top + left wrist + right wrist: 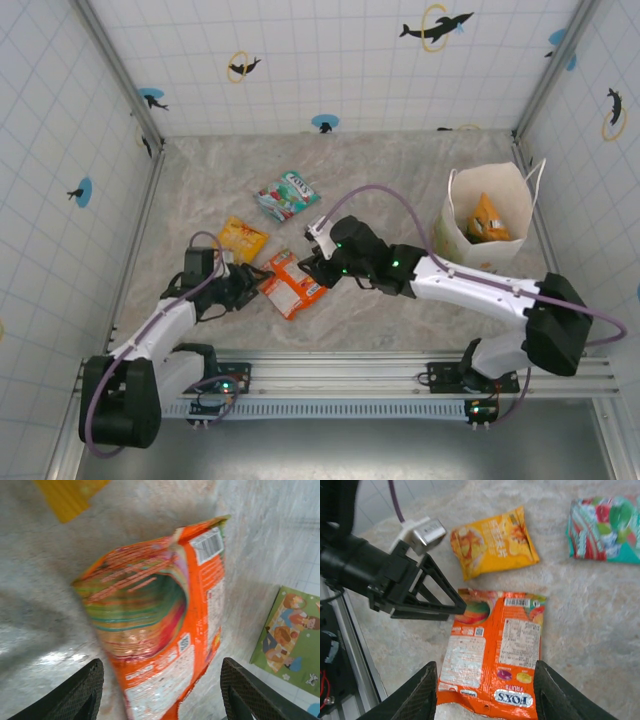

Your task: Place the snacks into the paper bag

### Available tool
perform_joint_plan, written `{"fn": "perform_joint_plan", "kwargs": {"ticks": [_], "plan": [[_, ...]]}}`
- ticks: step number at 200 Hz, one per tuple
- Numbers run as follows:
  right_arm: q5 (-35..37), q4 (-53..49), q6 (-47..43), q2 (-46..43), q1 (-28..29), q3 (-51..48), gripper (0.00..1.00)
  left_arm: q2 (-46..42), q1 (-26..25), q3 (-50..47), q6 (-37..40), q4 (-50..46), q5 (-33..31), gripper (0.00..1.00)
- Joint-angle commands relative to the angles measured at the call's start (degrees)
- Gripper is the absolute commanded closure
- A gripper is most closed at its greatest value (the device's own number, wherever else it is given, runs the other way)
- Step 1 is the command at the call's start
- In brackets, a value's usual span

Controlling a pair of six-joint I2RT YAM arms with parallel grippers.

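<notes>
Both sets of jaws are open, folks, and both are working the same packet! The left gripper (161, 662) has its two black fingers (75, 695) spread wide, one on each side of the glossy orange foil snack packet (160, 625). That packet lies flat on the marbled grey table (400, 170), barcode side up. From the other end comes the right gripper (485, 664), fingers parted too, hovering well above the end that carries the printed logo. Nothing is pinched on either side. In the right wrist view the left gripper's fingertips sit right at the packet's far corner.

Just beyond, a yellow foil packet (492, 542) lies on the table close to the orange one but not touching it. Farther back and off to the right, well apart, lies a teal, green and red foil packet (607, 527).

Over on the right side of the table, near the far corner, stands the cream-white paper carrier bag (462, 240), upright and open at the top, with another orange packet (487, 220) inside it.
</notes>
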Motion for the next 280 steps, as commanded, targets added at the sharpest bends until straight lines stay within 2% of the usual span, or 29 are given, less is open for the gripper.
{"fn": "perform_joint_plan", "kwargs": {"ticks": [1,89,167,233,280], "plan": [[0.0,2.2,1.9,3.6,0.5,0.6,0.47,-0.5,0.9,-1.8,-0.3,0.9,-0.6,0.37],[-0.3,1.1,5.7,16.6,0.9,3.5,0.48,6.6,1.0,-3.3,0.1,11.5,1.3,0.41],[1.4,1.1,7.1,22.5,0.9,3.6,0.51,11.2,0.0,-3.7,0.7,18.5,3.6,0.45],[0.9,3.0,9.5,23.8,1.1,1.8,0.53,14.7,-3.3,-2.1,1.0,22.7,3.8,0.56],[0.3,4.8,10.1,23.9,1.0,0.7,0.54,15.8,-3.8,-0.6,1.7,23.1,4.0,0.69]]}}
